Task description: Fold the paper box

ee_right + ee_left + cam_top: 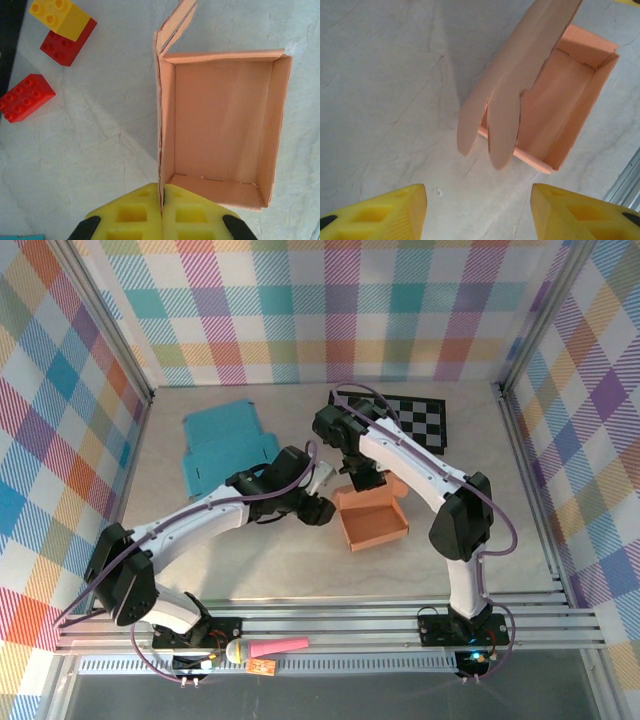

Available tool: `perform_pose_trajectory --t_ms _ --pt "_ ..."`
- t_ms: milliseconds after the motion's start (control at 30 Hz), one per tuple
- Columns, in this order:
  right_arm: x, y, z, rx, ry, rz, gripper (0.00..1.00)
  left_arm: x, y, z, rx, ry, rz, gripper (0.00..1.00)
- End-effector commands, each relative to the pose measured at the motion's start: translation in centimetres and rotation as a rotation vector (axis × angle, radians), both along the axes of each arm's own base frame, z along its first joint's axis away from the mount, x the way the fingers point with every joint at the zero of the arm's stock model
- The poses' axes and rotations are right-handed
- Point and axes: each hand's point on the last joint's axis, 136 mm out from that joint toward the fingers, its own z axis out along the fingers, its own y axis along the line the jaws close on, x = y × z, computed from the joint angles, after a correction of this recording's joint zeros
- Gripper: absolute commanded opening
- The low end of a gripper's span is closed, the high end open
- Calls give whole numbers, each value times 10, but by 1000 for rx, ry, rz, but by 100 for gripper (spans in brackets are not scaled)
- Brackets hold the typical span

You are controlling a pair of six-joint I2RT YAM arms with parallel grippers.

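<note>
Noted orange paper box on pale tabletop, just right of centre in overhead frame, open side up, four walls raised into a shallow tray; same paper box across right half of right wrist frame. Found right tool at bottom centre of its own frame, clenched on the raised lid beside the tray's left-hand wall, thin card edge pinched between yellow pads; in overhead frame, right tool at the tray's upper edge. Found left tool released, yellow fingers well apart at bottom corners of its frame, nothing between them but bare tabletop; aimed toward a tall loose flap, doubled and rounded at its end, rising off the tray's near wall at upper centre of that frame; apart from it, no contact. Judged step in hand: tray formed, last flap not yet closed; raised lid pinned, other tool lining up. Next move, by judgement: bring left tool up to the flap, press or pinch it, roll it over the wall and down inside the tray until seated; calls for a firm hold on the pinched lid, a gentle push, no crushing of thin card. Elsewhere: flat teal box blank at upper left of overhead frame, checkered board at upper right, red and yellow bricks at upper left of right wrist frame, all apart from the work.
</note>
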Motion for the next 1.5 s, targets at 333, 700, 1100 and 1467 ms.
perform_pose_trajectory --t_ms 333,700,1100,1467 --pt "-3 -4 13 71 -12 17 0 19 -24 -8 67 -65 -39 41" --pt "0 -5 12 88 -15 30 0 23 -27 -12 76 -55 -31 12" --pt "31 -11 48 56 -236 368 54 22 -14 0 111 -84 -81 0" --pt "33 -16 104 97 -652 1240 75 20 39 11 126 -32 -165 0"
